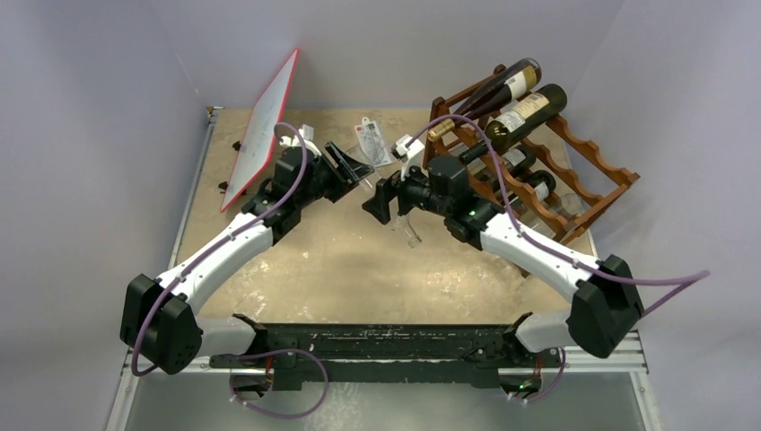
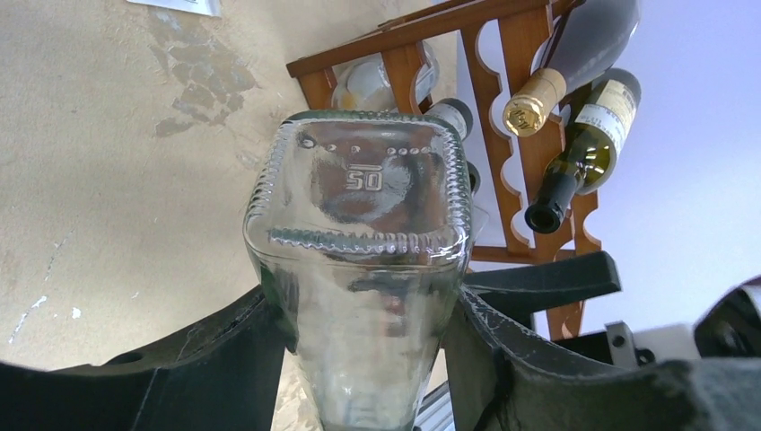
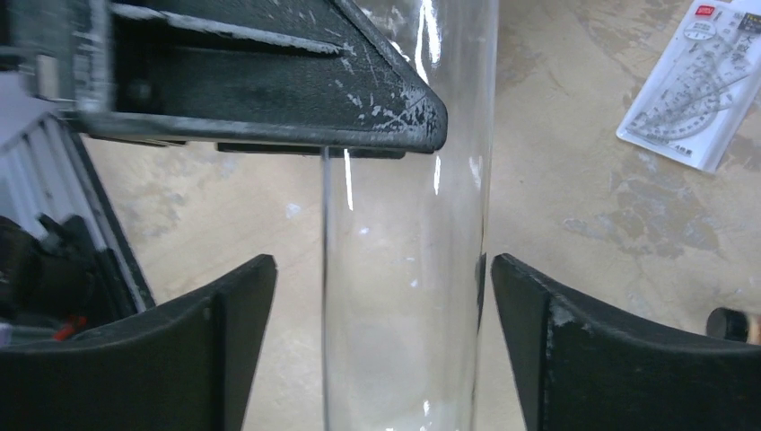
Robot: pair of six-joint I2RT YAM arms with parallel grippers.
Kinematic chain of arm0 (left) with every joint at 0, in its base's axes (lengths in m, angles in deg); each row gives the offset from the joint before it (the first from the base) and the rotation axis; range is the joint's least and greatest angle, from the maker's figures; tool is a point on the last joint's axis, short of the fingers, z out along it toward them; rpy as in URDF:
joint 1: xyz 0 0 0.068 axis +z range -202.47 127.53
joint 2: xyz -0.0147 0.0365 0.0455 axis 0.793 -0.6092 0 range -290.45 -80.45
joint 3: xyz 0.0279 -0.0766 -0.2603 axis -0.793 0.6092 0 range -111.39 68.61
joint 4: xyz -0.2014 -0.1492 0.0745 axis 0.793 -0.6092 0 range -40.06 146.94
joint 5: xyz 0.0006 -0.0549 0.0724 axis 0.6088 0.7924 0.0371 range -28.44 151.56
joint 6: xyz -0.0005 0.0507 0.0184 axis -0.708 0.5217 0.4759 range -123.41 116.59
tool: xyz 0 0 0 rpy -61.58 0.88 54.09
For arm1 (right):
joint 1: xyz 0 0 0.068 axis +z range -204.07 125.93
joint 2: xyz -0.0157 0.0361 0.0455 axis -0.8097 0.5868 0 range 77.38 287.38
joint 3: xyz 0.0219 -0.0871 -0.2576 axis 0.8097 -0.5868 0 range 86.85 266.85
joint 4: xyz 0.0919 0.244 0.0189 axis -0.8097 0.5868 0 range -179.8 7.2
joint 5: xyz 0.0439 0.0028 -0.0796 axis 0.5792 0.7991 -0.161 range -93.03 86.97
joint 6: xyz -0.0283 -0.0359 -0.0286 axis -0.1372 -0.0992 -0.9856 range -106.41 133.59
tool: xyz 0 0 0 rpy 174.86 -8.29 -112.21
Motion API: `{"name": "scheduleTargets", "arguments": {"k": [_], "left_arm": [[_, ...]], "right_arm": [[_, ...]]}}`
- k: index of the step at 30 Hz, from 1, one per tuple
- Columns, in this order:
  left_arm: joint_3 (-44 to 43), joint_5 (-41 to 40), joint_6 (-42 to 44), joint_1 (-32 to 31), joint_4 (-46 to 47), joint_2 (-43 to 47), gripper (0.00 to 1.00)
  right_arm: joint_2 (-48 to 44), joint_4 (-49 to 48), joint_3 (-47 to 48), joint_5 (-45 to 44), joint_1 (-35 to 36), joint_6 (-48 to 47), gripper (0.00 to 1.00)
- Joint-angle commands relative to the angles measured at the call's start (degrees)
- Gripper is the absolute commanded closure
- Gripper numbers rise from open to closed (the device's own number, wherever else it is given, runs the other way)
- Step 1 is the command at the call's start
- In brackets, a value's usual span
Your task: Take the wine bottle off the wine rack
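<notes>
A clear glass wine bottle (image 2: 359,206) with a squarish ribbed base hangs over the table, free of the wine rack (image 1: 574,180). My left gripper (image 2: 363,314) is shut on it, both fingers pressed against its tapering sides. In the right wrist view the bottle's straight body (image 3: 404,269) stands between the fingers of my right gripper (image 3: 381,269), which is open with a gap on the left side only. The two grippers meet at mid-table, left (image 1: 359,171) and right (image 1: 381,202), just left of the rack. The reddish-brown rack (image 2: 502,117) holds dark bottles (image 1: 529,108) on top and in lower tiers.
A red-framed whiteboard (image 1: 265,126) leans at the back left. A packaged ruler set (image 1: 372,139) lies on the table behind the grippers, also in the right wrist view (image 3: 691,90). Walls close in on three sides. A black rail (image 1: 386,346) runs along the near edge.
</notes>
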Motion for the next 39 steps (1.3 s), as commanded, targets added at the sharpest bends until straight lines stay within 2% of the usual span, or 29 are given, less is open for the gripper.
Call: {"name": "scheduleTargets", "arguments": {"k": [1,6,17,24,27,30,36,39], "left_arm": [[-4.13,-0.98,-4.58,-0.21,6.41,2.04,1.00],[-5.16,-3.20,-8.71,0.06,7.73,2.65,1.00],[-4.58,-2.61,-25.82,1.25,23.39,2.51,1.00],[-0.61,-2.31,-39.31,1.19,33.67,1.99,1.00],[1.68,-1.50,-44.32,1.20,39.33,1.43,1.00],[3.12,-1.30,-46.92,1.19,41.47,1.86,1.00],[5.74,-1.61,-49.02,1.11,41.97,4.33,1.00],[6.50,-1.28,-49.67,1.11,41.81,5.13,1.00]], "right_arm": [[-8.05,-0.29,-1.18,-5.95,0.22,3.01,0.01],[-13.11,5.35,-1.35,-9.68,0.13,4.32,0.00],[-29.71,9.24,-8.65,-21.74,0.12,9.13,0.00],[-40.94,-4.91,-17.57,-15.76,0.16,10.87,0.01],[-40.24,-8.26,-17.89,-20.30,0.12,15.03,0.03],[-38.31,-14.55,-17.97,-19.10,0.11,16.19,0.06],[-33.87,-24.97,-17.13,-19.58,0.11,12.98,0.13],[-32.84,-31.58,-18.08,-18.60,0.14,11.01,0.21]]}}
